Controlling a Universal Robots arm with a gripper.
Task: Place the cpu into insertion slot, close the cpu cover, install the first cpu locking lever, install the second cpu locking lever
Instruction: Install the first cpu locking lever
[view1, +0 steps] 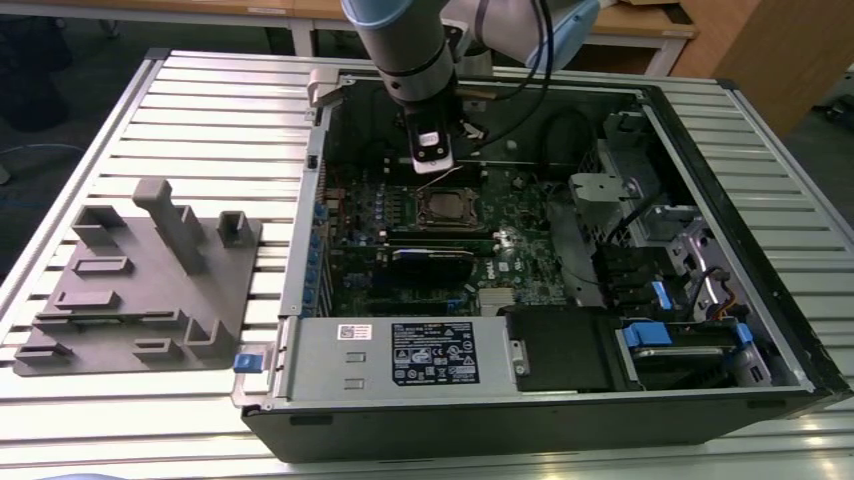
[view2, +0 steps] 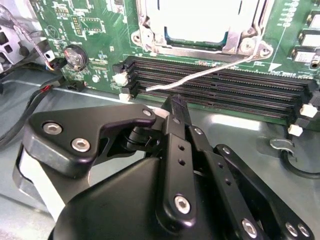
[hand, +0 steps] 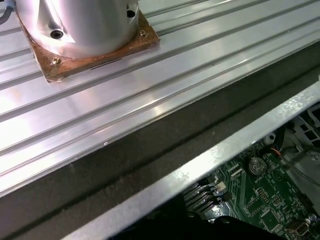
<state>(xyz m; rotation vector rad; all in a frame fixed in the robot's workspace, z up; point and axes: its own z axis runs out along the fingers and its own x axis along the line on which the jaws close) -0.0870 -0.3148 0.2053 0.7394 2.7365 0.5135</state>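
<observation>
CPU, a small flat square chip with a dull silver-grey top (view2: 196, 26), already sat in the silver-rimmed square insertion slot (view1: 447, 211) under the thin windowed metal cpu cover (view2: 150, 22). The black gripper (view2: 176, 107), fingers pinched shut on nothing, hovered by a thin springy wire locking lever (view2: 200, 75); hooking it calls for slow, steady pressure.

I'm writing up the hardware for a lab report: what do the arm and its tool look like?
In the exterior view the arm is a grey cylindrical tube with a light blue joint cap, and a black cable runs beside it. At its end sits a small white-and-black block. In the second wrist view the tool is matte black, built from flat linkage bars joined by silver round-head screws.
</observation>
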